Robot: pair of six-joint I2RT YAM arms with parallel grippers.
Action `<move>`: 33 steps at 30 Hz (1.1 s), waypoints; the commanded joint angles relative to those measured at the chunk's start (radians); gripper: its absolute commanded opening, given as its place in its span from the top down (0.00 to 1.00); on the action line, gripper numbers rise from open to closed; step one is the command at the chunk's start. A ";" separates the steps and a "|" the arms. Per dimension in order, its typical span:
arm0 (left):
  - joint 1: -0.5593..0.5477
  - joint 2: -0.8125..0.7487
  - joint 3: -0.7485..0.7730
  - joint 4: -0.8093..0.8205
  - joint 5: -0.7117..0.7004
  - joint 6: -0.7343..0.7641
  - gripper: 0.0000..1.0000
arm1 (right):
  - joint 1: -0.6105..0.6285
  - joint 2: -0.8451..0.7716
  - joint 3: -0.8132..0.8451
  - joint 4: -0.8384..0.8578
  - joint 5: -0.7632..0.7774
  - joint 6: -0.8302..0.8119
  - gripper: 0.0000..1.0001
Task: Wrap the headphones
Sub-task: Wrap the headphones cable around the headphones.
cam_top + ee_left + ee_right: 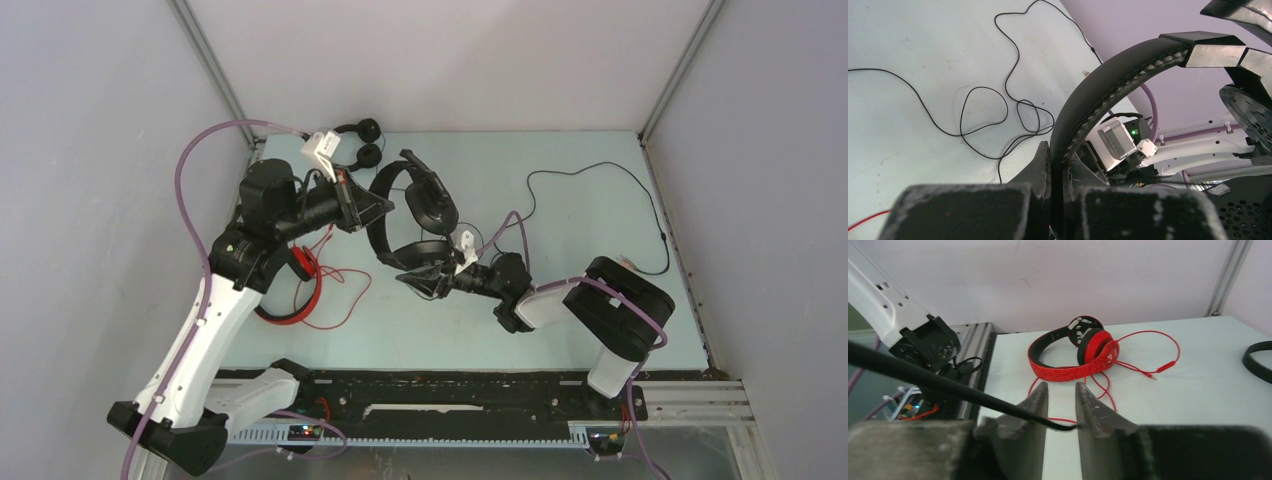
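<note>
My left gripper is shut on the padded headband of the bulkier black headphones, held tilted above the table; in the left wrist view the gripper clamps the band. My right gripper sits by the lower cup. Its jaws stand a little apart, with the thin black cable running across the gap, touching the right finger. The rest of that cable trails over the table's right side. The red headphones lie under the left arm. The slim black headphones lie at the back.
The red cable lies in loose loops beside the red headset. Loops of black cable lie on the pale table. Grey walls close in the back and both sides. A black frame rail runs along the near edge.
</note>
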 commanded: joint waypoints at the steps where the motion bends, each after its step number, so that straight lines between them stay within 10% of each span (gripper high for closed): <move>1: 0.012 -0.019 0.080 0.068 0.013 -0.047 1.00 | -0.001 0.024 0.029 0.066 0.045 0.000 0.83; 4: 0.013 -0.030 0.074 0.070 0.069 -0.043 1.00 | -0.025 0.027 0.030 0.067 0.051 0.008 1.00; 18: 0.008 -0.059 -0.077 -0.111 0.352 0.113 1.00 | -0.201 -0.024 0.061 0.063 -0.053 0.072 1.00; 26: -0.023 0.010 -0.037 -0.350 0.265 0.350 1.00 | -0.330 -0.093 0.111 -0.070 -0.177 0.097 1.00; 33: -0.085 0.077 -0.007 -0.413 0.061 0.467 1.00 | -0.375 -0.211 0.199 -0.522 -0.242 -0.050 1.00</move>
